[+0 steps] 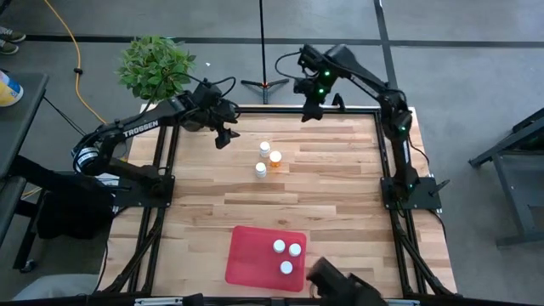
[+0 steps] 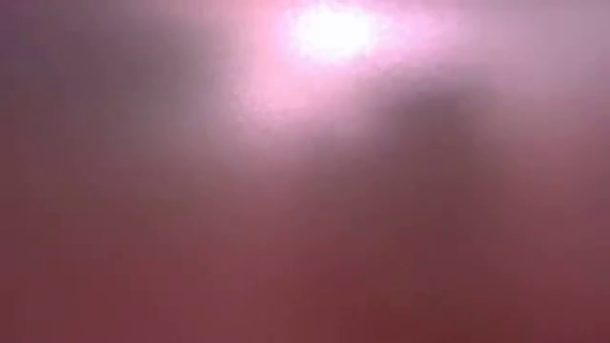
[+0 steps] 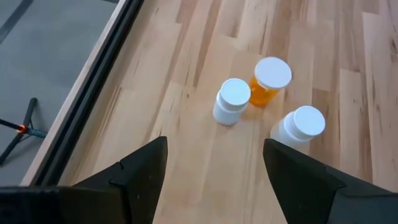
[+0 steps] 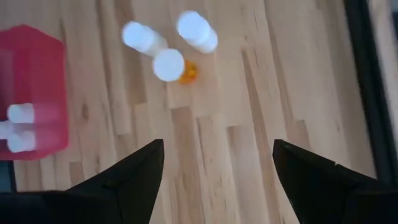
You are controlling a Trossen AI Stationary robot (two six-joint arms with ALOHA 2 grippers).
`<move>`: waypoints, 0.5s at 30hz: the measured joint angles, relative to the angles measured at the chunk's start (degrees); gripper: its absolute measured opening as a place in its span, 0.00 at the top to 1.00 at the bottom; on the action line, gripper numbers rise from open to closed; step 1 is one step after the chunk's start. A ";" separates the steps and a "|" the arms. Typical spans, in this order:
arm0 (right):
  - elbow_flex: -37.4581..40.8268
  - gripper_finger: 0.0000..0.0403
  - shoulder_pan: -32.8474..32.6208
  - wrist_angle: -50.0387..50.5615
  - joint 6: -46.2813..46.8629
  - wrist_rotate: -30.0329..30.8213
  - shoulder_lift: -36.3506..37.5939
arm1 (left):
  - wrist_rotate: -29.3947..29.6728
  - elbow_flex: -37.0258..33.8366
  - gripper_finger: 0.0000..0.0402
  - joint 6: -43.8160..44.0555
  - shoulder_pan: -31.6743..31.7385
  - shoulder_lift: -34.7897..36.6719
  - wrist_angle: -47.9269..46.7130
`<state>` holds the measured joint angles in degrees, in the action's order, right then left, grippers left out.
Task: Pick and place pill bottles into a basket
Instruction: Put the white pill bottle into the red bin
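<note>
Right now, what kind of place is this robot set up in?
Probably a robotics lab or workshop: a bare concrete floor, a framed wooden table carrying two arms, a stand's tripod legs behind it, and a potted plant at one corner.

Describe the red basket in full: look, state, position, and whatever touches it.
The basket is a flat red rectangular tray with rounded corners and low walls, plastic by the look of it. It lies flat on the wooden table near the front edge, turned slightly askew. Three white-capped pill bottles sit inside, clustered toward its right side. Neither tool touches it: the left tool and right tool are both at the far end of the table, open and empty.
</note>
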<state>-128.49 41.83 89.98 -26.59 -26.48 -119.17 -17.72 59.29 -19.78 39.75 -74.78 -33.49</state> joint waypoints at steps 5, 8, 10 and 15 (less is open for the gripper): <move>7.32 0.28 0.53 -3.14 0.14 -1.41 10.46 | -0.35 0.00 0.26 -0.12 0.00 0.00 -0.04; 21.34 0.28 0.94 -10.71 1.42 -0.99 19.91 | -1.39 -0.02 0.26 -0.12 0.00 0.00 -0.06; 31.48 0.28 0.96 -18.36 2.45 -0.07 26.32 | -1.40 -0.04 0.26 -0.12 0.00 0.00 0.64; 50.18 0.28 -0.18 -29.89 6.44 0.87 38.75 | -1.42 -0.04 0.26 -0.06 0.00 -0.11 2.57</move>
<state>-78.31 41.64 60.09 -20.15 -25.60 -80.42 -19.14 59.24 -19.84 39.75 -74.90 -30.92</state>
